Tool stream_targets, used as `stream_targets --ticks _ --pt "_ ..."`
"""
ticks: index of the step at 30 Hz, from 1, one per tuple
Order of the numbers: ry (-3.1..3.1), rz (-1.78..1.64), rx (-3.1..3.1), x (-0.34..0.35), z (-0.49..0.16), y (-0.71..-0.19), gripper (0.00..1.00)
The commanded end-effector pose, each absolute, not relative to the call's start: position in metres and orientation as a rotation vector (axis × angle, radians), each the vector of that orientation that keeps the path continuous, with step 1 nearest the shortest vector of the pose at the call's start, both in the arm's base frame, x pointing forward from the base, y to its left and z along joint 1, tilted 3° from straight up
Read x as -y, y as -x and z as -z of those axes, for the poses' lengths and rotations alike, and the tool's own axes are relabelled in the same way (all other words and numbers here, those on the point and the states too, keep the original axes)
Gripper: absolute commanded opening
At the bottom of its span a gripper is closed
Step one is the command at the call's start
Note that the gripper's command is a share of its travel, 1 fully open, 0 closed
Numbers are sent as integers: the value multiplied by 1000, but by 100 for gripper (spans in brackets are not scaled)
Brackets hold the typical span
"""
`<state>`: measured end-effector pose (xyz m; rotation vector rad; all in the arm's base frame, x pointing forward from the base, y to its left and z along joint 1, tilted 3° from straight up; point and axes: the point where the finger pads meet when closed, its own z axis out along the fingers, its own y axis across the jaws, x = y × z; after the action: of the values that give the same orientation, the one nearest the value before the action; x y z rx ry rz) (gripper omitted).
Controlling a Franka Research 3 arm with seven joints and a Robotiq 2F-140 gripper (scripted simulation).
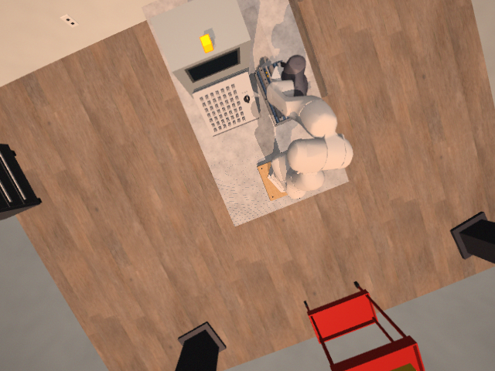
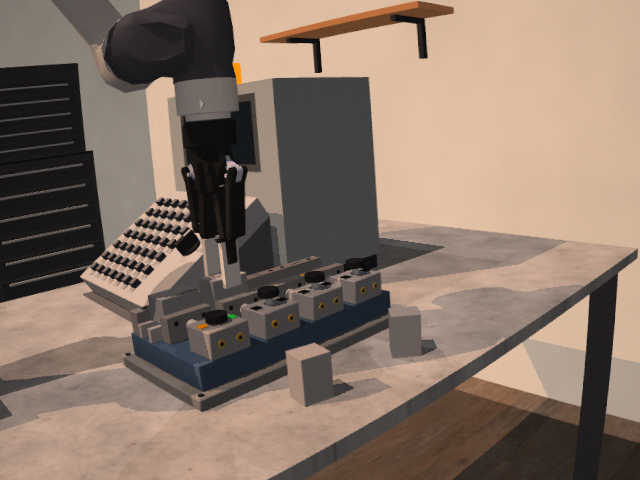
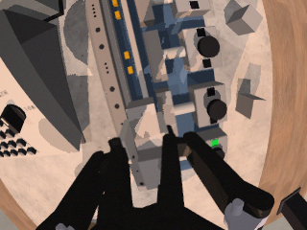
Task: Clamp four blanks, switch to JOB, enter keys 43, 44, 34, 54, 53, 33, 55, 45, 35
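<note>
My gripper [image 2: 221,280] [image 3: 145,125] points down and is shut on a grey blank [image 2: 208,290] [image 3: 144,122] at the second station of the blue vise fixture [image 2: 170,361]. Whether it rests on the rails is hidden. Another blank [image 2: 177,300] [image 3: 151,178] sits in the near end station, whose valve [image 2: 216,316] is in, with amber and green lenses lit. The second station's lenses look dark. Two blanks [image 2: 309,374] [image 2: 404,330] [image 3: 249,103] [image 3: 244,18] stand on the table. The selector [image 1: 246,98] [image 2: 188,242] [image 3: 13,117] is beside the keys; the cabinet's amber lamp [image 1: 206,43] [image 2: 236,73] is lit.
The sloped key panel [image 1: 248,115] [image 2: 155,289] stands left of the fixture in the exterior view, no lit key visible. The tall cabinet [image 1: 192,24] [image 2: 325,165] rises behind. The remaining valve knobs [image 2: 267,292] [image 2: 314,277] [image 2: 355,264] line the table side of the fixture.
</note>
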<state>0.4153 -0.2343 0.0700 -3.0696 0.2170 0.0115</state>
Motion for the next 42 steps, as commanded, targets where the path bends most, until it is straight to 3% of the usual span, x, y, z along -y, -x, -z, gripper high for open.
stream_targets --ticks 1,29,30,42 --pt "3074 -1 -230 237 -71 -418 0" --pt "3074 -1 -230 237 -71 -418 0" --pt "3074 -1 -230 237 -71 -418 40" --pt "3074 -1 -230 237 -71 -418 40"
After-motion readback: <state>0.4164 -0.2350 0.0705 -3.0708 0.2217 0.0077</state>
